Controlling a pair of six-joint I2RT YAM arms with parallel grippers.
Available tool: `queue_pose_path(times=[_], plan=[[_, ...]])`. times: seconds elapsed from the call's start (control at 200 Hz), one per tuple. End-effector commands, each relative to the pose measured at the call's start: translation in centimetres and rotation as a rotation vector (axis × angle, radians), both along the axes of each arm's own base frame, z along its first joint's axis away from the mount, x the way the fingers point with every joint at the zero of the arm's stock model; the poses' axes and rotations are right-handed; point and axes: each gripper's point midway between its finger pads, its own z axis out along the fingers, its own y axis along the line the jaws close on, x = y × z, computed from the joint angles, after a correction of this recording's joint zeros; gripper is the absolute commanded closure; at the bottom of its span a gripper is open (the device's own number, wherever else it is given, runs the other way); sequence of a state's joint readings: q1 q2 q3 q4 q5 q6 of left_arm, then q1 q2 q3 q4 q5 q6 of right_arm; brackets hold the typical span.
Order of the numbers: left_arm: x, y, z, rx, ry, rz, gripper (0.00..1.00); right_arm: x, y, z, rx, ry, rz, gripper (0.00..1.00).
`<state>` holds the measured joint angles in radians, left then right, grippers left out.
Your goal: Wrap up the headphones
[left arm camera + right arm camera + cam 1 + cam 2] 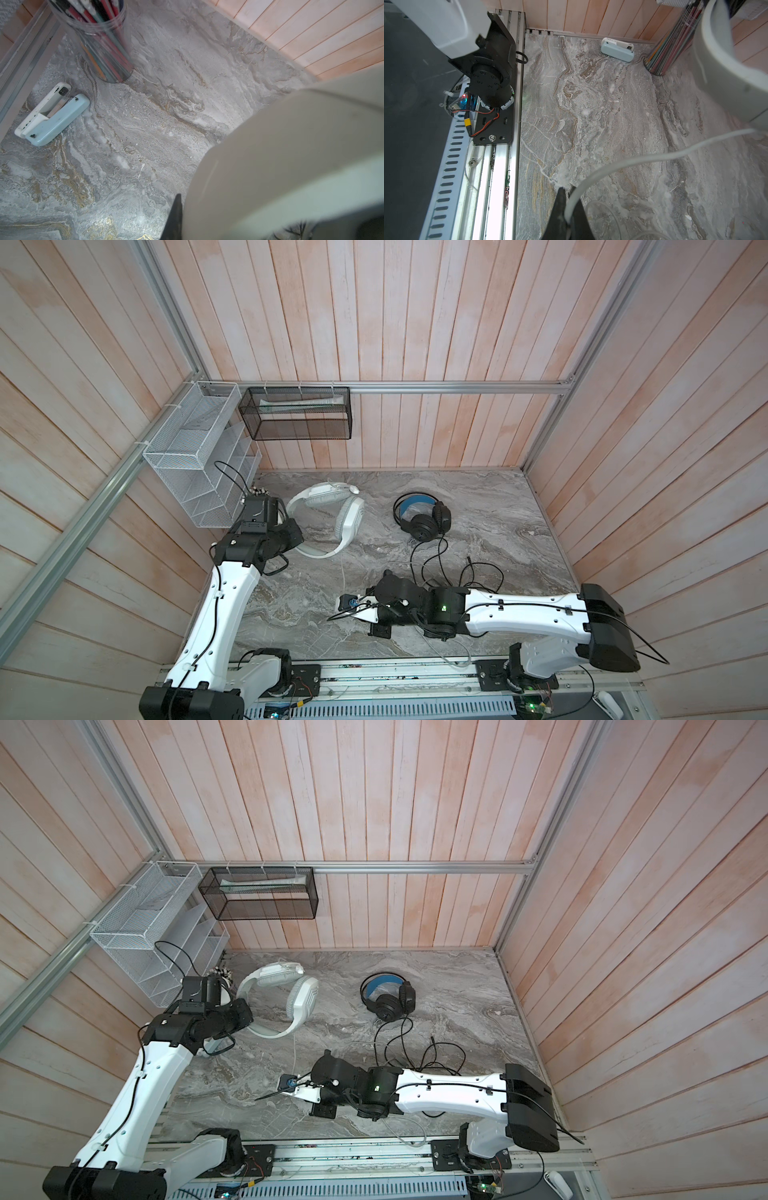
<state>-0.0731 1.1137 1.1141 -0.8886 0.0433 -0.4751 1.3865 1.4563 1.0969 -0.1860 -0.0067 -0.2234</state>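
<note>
Right fingers (560, 209): closed on the grey-white cable (654, 158), pinched between the two black tips. From the grip the cable rises in a slack arc toward the white headset (716, 62); more of its loops lie on the counter (591, 104) just beside the fingers.

Left fingers (176, 218): only one tip shows. The headset's headband (291, 155) presses against it and fills the space beside it. Read as closed on the band.

In both top views:
- The white headset (328, 522) sits at about 11 o'clock from the counter's middle, with its band at the left arm's wrist.
- Its cable drops toward 6 o'clock, to the right arm.
- The black headset (424, 518), headband lined in blue, lies at about 1 o'clock, apart from both arms.
- The black cable (436, 568) sprawls in loose loops toward 5 o'clock, next to the right forearm.

Surroundings:
- A pale blue stapler (54, 118) and a clear cup of pens (104, 41) stand near the 10 o'clock corner.
- A white mesh organizer (187, 456) and a black mesh basket (299, 414) hang from the rail above that corner.
</note>
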Motion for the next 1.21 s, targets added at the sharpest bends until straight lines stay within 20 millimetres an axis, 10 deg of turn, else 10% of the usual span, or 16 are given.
queue_pose_path(times=[0.0, 0.56, 1.2], plan=[[0.7, -0.4, -1.5, 0.056, -0.001, 0.0, 1.0, 0.8, 0.0, 1.6, -0.076, -0.112, -0.028, 1.0], [-2.4, -3.5, -7.4, 0.44, 0.14, -0.144, 1.0, 7.3, -2.5, 7.6, -0.076, -0.382, -0.245, 1.0], [-3.4, -6.6, -8.5, 0.334, 0.118, -0.254, 1.0, 14.0, -3.6, 10.1, -0.017, -0.57, -0.563, 0.87]])
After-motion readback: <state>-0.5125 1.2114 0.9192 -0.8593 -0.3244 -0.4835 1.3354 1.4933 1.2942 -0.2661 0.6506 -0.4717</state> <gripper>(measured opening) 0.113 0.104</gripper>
